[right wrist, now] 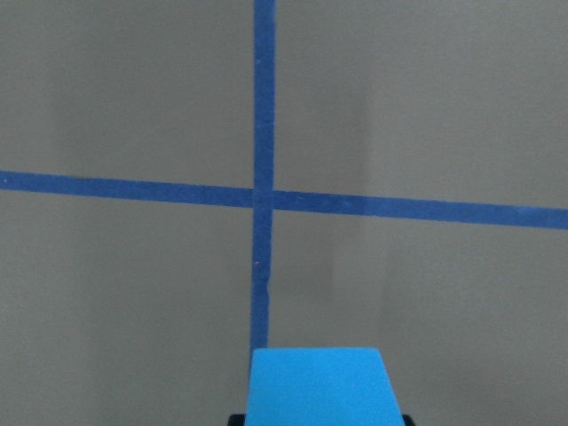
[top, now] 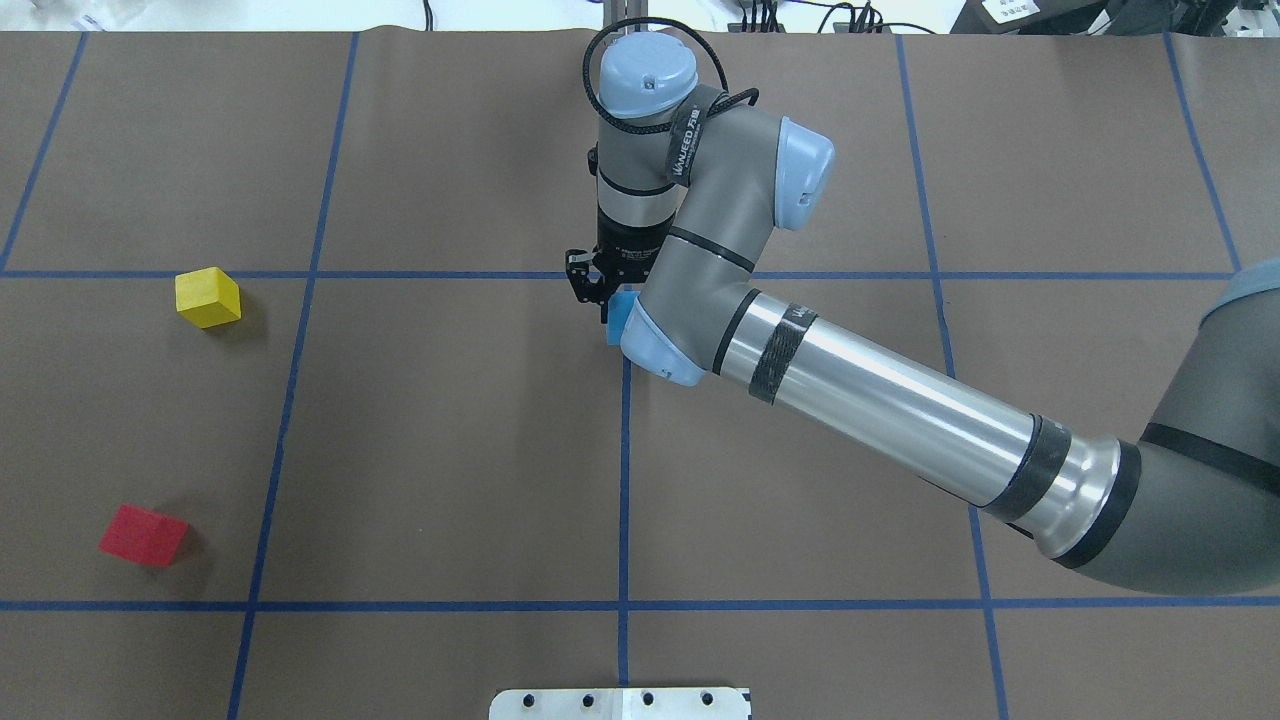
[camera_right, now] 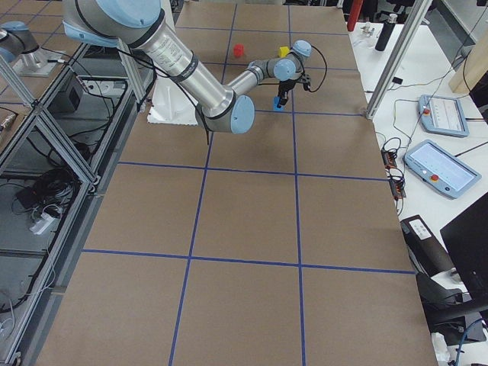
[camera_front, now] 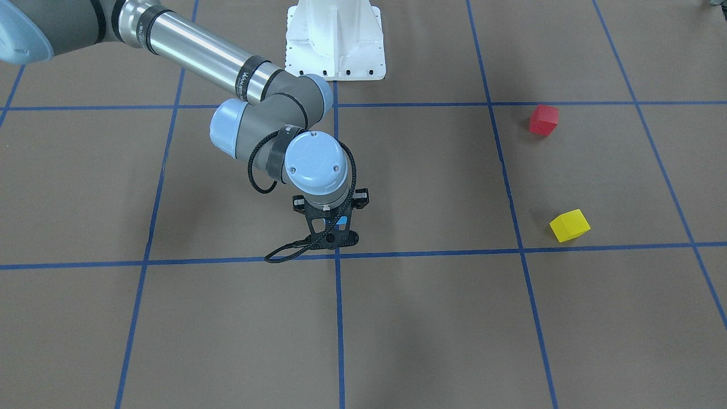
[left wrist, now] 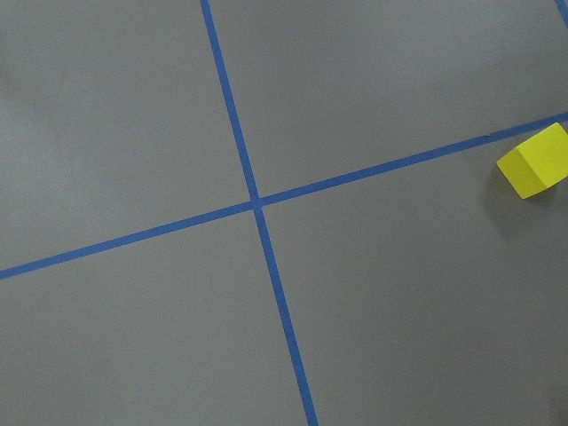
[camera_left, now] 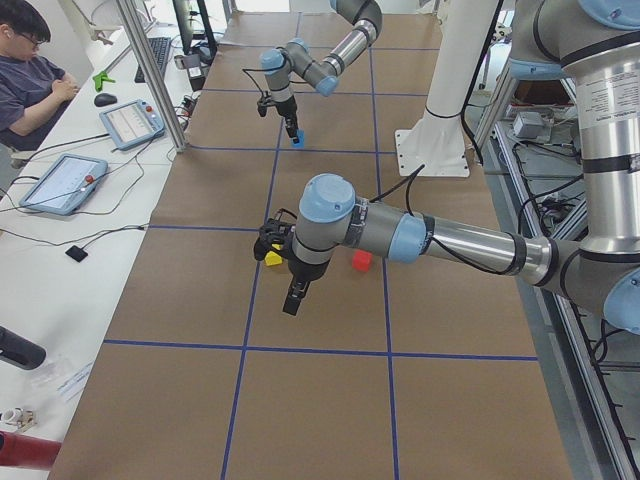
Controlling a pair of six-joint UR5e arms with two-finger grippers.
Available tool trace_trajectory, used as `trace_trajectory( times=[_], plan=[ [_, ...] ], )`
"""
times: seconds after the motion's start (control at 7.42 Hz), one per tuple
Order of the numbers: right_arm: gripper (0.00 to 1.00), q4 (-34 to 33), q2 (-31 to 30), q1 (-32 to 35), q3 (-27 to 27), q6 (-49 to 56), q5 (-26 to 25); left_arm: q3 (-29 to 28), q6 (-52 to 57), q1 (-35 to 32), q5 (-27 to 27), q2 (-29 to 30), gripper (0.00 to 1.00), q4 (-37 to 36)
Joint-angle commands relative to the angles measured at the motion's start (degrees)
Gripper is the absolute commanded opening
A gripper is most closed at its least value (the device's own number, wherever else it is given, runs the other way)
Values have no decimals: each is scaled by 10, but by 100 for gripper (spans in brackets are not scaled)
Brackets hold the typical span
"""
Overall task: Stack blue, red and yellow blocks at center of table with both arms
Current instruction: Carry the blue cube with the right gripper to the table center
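The right arm bends down over the middle of the table (camera_front: 431, 318), and the right gripper (top: 598, 292) squeezes the blue block (top: 619, 320) by the tape cross (right wrist: 261, 197). Wide brown room lies around it. The yellow block (camera_front: 569, 225) and red block (camera_front: 543, 120) sit well apart. The left gripper (camera_left: 290, 305) hangs near them; I cannot tell if it is open or shut

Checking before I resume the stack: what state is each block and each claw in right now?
right claw: shut on blue block, by the centre tape crossing.
blue block: gripped; on the table or just off it, cannot tell.
yellow block: loose on the table, unstacked.
red block: loose on the table, unstacked.
left claw: seen from the side only; open or shut, cannot tell.
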State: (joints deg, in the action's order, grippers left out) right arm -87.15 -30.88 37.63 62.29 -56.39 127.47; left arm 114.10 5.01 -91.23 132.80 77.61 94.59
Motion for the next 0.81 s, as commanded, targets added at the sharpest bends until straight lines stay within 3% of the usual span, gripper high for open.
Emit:
trace_trajectory(
  times=[0.0,0.13,0.27,0.67],
  plan=[
    [27,17,1,-11,-13,-19,-2,0,0,0,0,0,100,1],
    [54,19,1,-12,-13,-27,-3,0,0,0,0,0,100,1],
    [98,20,1,-15,-13,-27,-9,0,0,0,0,0,100,0],
    [99,19,-3,-14,14,-28,-11,3,1,0,0,3,100,-1]
  ],
)
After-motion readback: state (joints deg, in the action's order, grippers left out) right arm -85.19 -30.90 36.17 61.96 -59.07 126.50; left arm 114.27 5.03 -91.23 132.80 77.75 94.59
